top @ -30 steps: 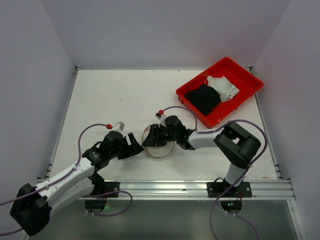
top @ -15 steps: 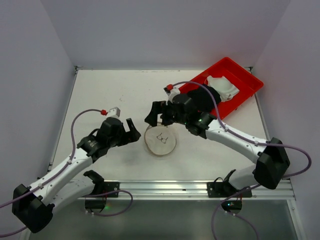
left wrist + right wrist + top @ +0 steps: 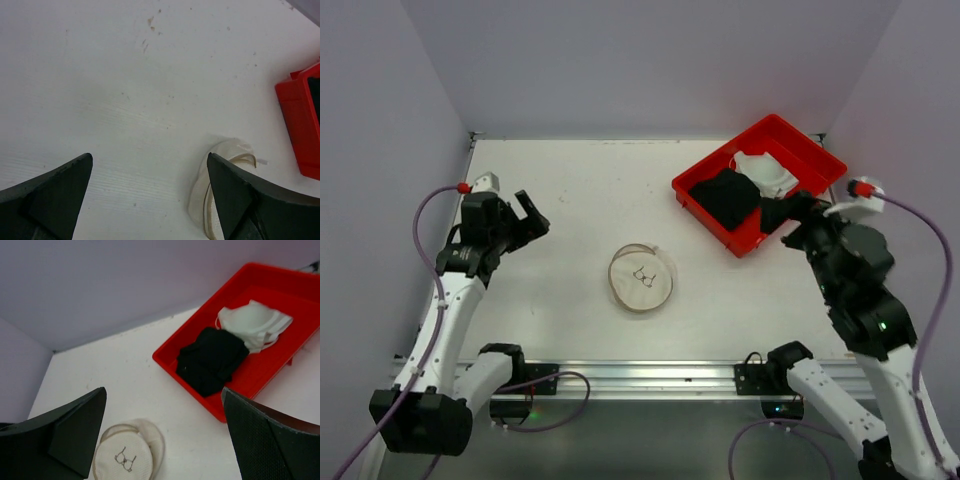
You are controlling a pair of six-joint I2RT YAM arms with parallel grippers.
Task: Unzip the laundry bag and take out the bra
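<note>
The laundry bag (image 3: 640, 279) lies collapsed flat mid-table, its round white mesh end with the small black bra icon facing up; the same bag (image 3: 127, 456) shows in the right wrist view, and its edge (image 3: 222, 155) in the left wrist view. Nothing touches it. A white bra (image 3: 766, 172) and a black garment (image 3: 725, 197) lie in the red tray (image 3: 820, 160). My left gripper (image 3: 532, 212) is raised at the left side, open and empty, far from the bag. My right gripper (image 3: 782, 212) hovers open and empty over the tray's near corner.
The red tray (image 3: 167, 360) sits at the back right, close to the right wall; its side (image 3: 295, 125) shows at the edge of the left wrist view. White walls enclose the table on three sides. A metal rail (image 3: 650, 375) runs along the near edge.
Both grippers opened wide and drew back, the left to the far left and the right up toward the tray. The bag stayed flat on the table.
</note>
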